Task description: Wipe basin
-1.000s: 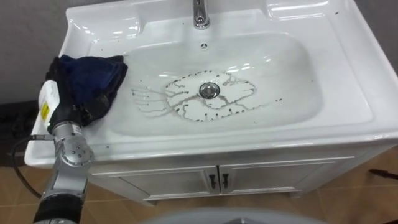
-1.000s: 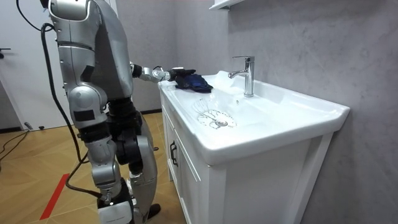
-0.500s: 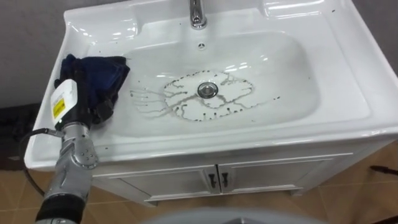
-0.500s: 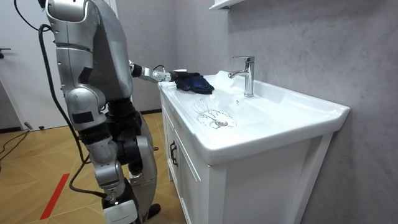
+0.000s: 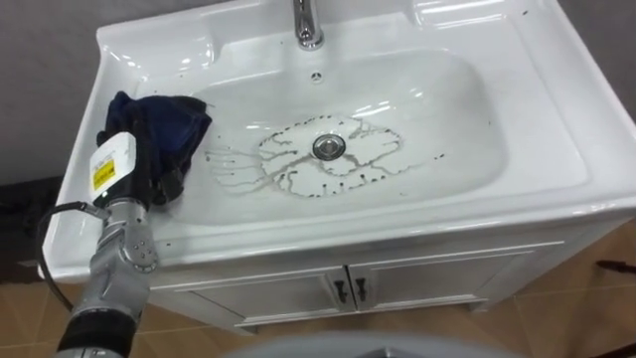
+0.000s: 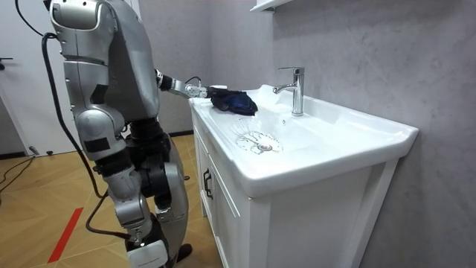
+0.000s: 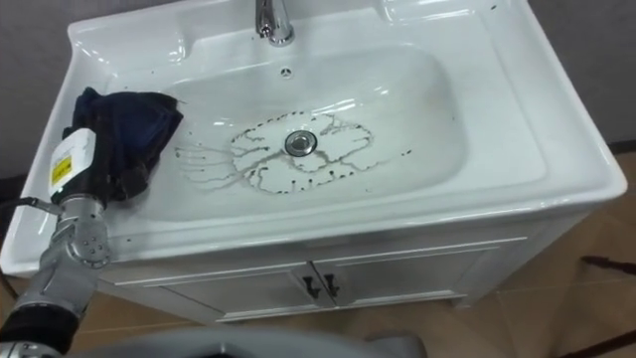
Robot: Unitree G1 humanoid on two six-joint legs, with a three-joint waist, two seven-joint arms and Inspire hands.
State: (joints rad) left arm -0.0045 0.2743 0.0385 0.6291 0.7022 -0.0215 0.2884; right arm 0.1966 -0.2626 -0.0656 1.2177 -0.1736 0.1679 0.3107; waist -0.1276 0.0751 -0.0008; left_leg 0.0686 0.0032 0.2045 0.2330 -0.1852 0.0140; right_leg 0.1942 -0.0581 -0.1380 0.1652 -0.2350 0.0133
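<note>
1. Noted at counter's front-left edge: left hand (image 5: 134, 169) on dark blue cloth (image 5: 171, 119); spread or clamped, cannot tell.
2. Cloth bunched on basin (image 5: 467, 109) left rim, apart from dark residue marks (image 5: 288, 179) round drain (image 5: 327, 147).
3. Step, as judged: wipe barely begun. Next: drag cloth rt into bowl w/ pressure, over marks.

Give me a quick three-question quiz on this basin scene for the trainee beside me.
1. True or false: the dark blue cloth lies over the drain.
2. The dark marks in the basin sit mostly: A around the drain; B on the tap; C on the cabinet doors.
3. Which of the robot's hands is at the cloth?

Key: 1 false, it lies at the basin's left edge. 2 A. 3 the left hand.
</note>
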